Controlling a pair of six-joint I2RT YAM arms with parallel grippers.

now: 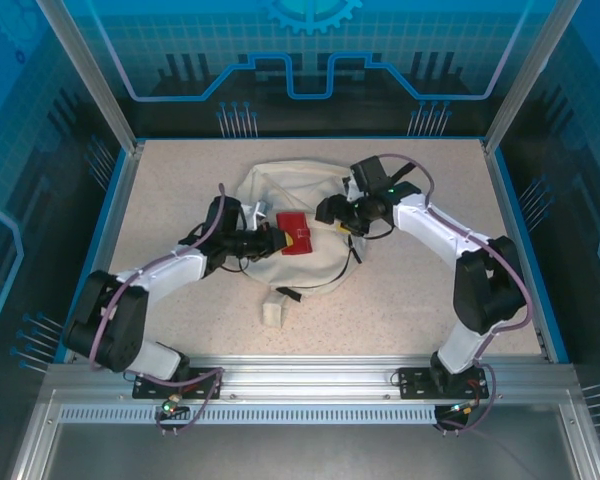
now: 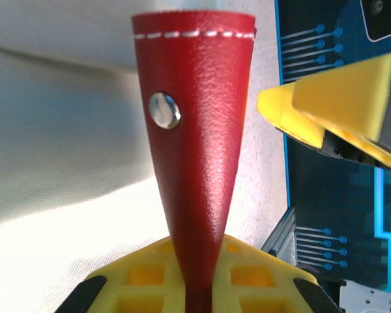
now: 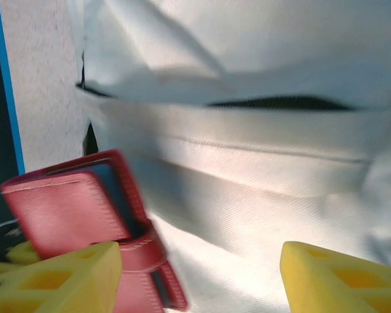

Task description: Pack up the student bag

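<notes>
The left gripper sat closest to its wrist lens, yellow fingers pinched tight on the narrow end of a red leather wallet. The cream backpack lay slumped at the middle of the speckled table, between both arms, a black strap trailing towards the near edge. The wallet was over its fabric, white stitching and a metal snap showing. The right gripper hovered near the wallet, over the bag, jaws spread and holding nothing

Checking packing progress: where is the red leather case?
In the top view's centre, the red leather case is pinched in the left gripper over the student bag.
</notes>
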